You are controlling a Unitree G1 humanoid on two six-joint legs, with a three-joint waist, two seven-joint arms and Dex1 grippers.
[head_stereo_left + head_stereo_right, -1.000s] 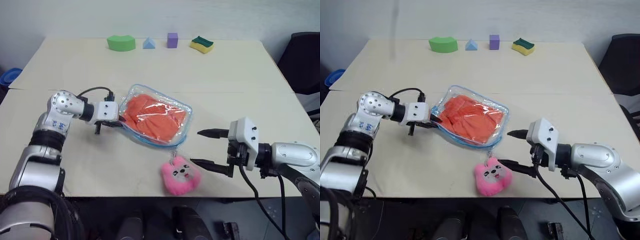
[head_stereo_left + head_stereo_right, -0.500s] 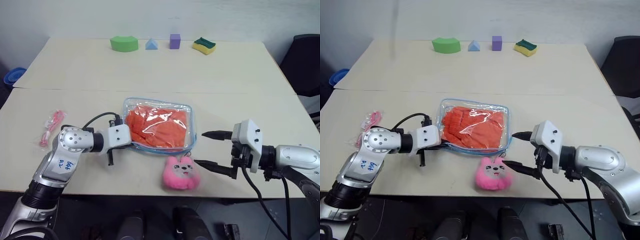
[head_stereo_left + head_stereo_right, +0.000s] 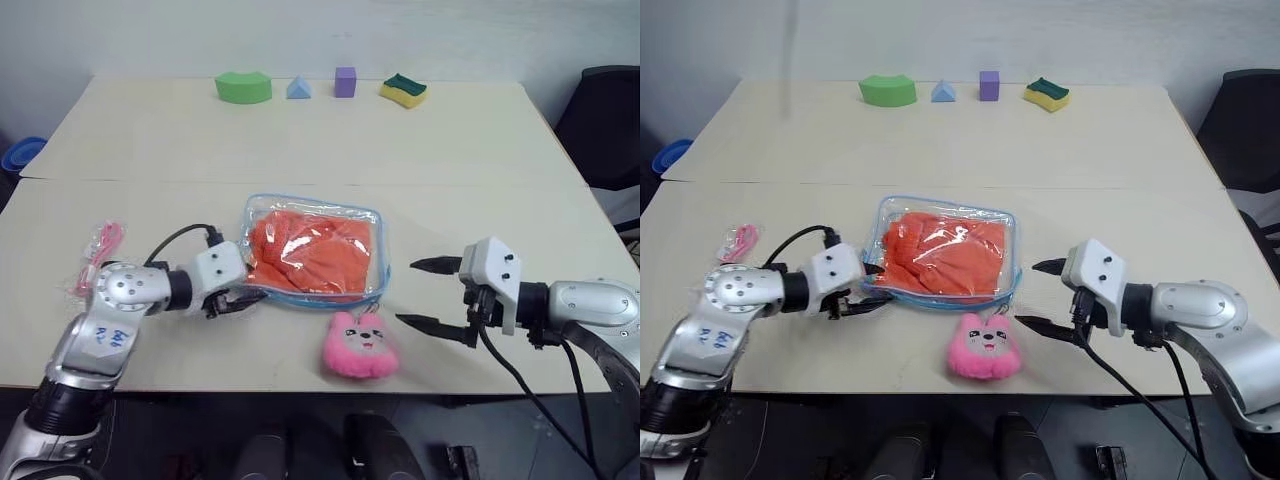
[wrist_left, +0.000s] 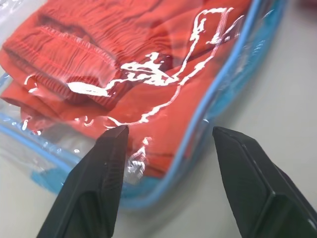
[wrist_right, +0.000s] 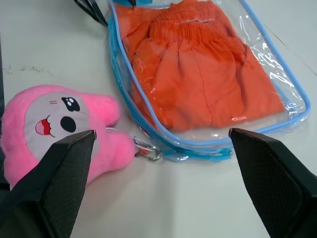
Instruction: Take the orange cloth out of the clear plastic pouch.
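Orange cloth (image 3: 312, 254) soft, clear plastic pouch (image 3: 372, 222) slick and floppy: pin the blue rim, pull a fold; both grippers' fingers apart, empty.

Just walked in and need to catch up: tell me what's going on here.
A two-armed robot is working on a clear plastic pouch lying flat on the table. The orange cloth is inside it, not yet taken out. The left claw is open at the pouch's blue-trimmed edge; the right claw waits open beside the pink plush charm.
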